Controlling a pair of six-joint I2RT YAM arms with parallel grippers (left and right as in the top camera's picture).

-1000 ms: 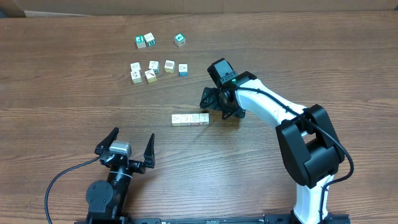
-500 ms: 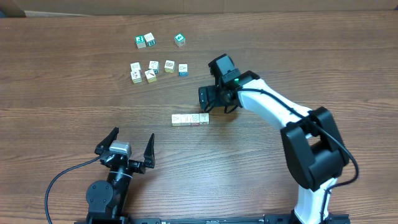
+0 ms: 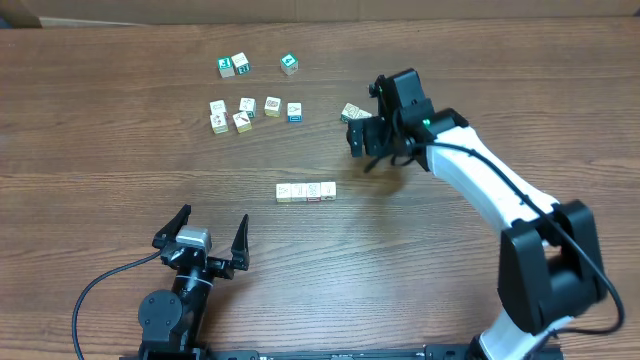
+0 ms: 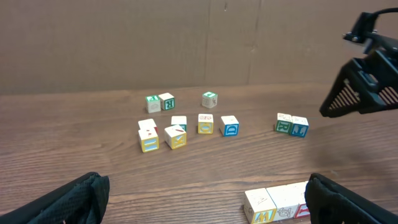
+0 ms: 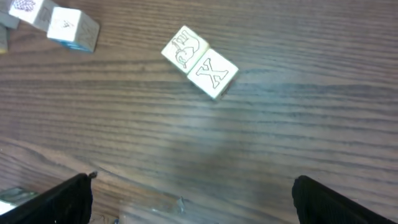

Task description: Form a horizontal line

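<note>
Wooden row sits near, off to one side of the right claw, which is spread and empty (left claw spread too). Withdrawing step, I reckon: next, draw back, leave the cube pair just ahead.

right arm: white shells, black joints. left arm: black, a silver block behind the left pincer with black tapered fingers; a black cable curls away.
</note>
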